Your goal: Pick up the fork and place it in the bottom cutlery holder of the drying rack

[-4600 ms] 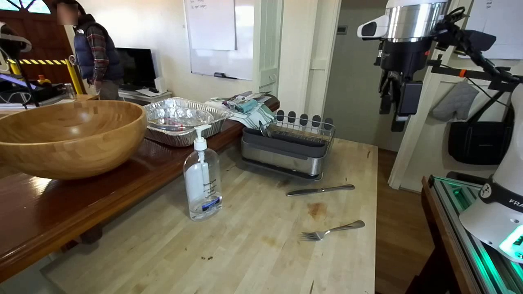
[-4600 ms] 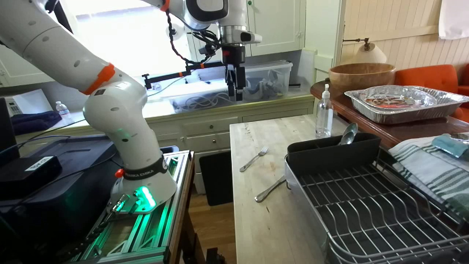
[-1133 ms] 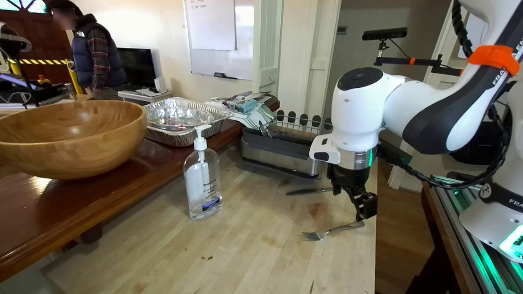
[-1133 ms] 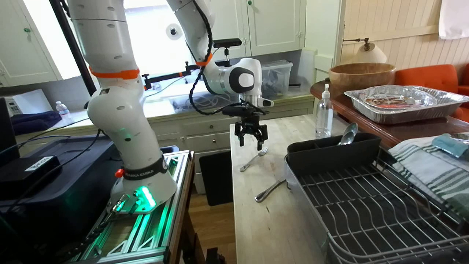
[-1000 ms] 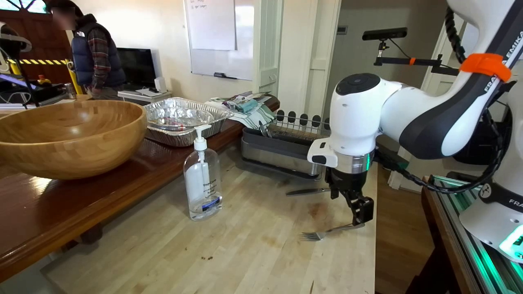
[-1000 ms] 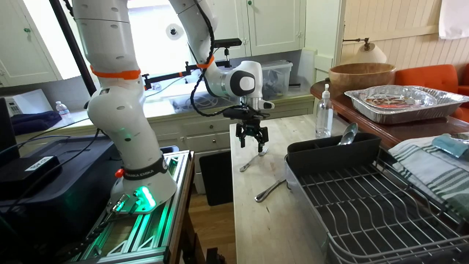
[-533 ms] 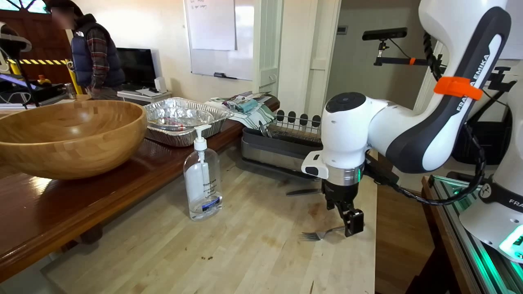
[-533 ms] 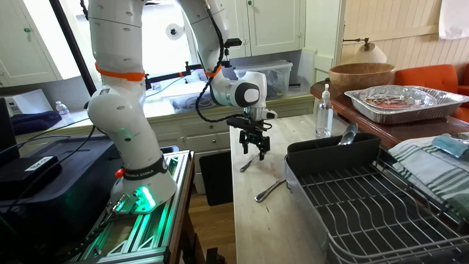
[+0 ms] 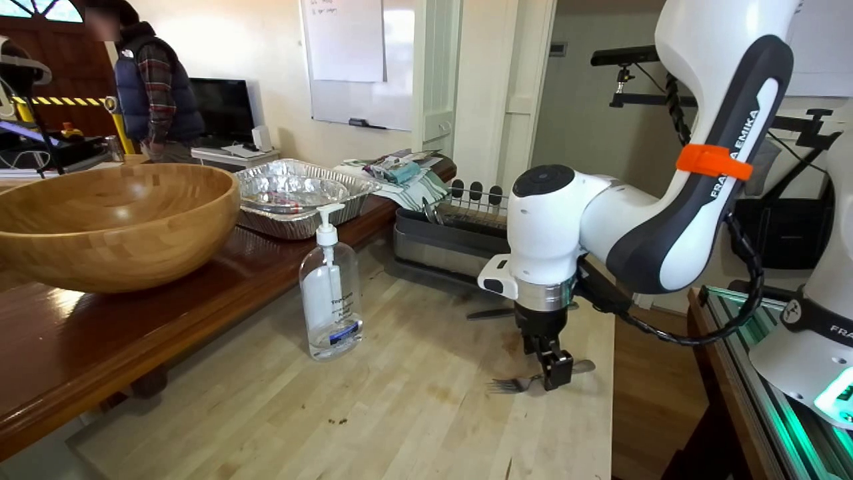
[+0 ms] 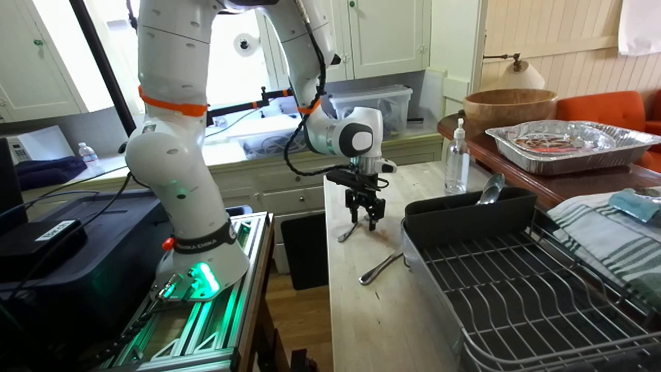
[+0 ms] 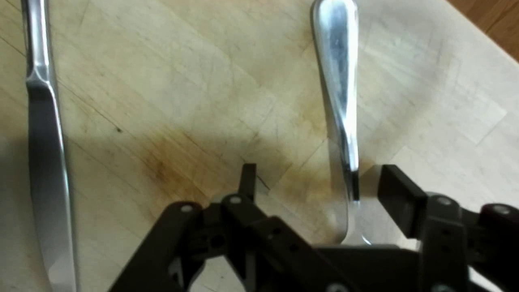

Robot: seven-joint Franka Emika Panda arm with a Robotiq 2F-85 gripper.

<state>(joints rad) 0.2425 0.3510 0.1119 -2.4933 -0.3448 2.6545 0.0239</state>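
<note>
The silver fork (image 9: 512,385) lies flat on the light wooden table. Its handle shows in an exterior view (image 10: 347,235) and in the wrist view (image 11: 339,61). My gripper (image 9: 554,380) is low over the fork's neck, also seen in an exterior view (image 10: 363,222). In the wrist view my gripper (image 11: 320,182) is open. The fork's neck lies between the fingers, nearer the right one, touching neither. The fork's head is hidden there behind the gripper. The grey drying rack (image 10: 434,292) stands further along the table, with a dark cutlery holder (image 10: 470,219) at its end.
A knife (image 11: 48,154) lies beside the fork, between it and the rack. A spoon (image 10: 492,188) stands in the cutlery holder. A clear pump bottle (image 9: 331,307) stands on the table. A wooden bowl (image 9: 120,227) and foil trays (image 9: 300,223) sit on the higher dark counter.
My gripper has come down from high above the table to the fork. In the last second it has moved lower and from the handle end toward the fork's head. The fork has not moved.
</note>
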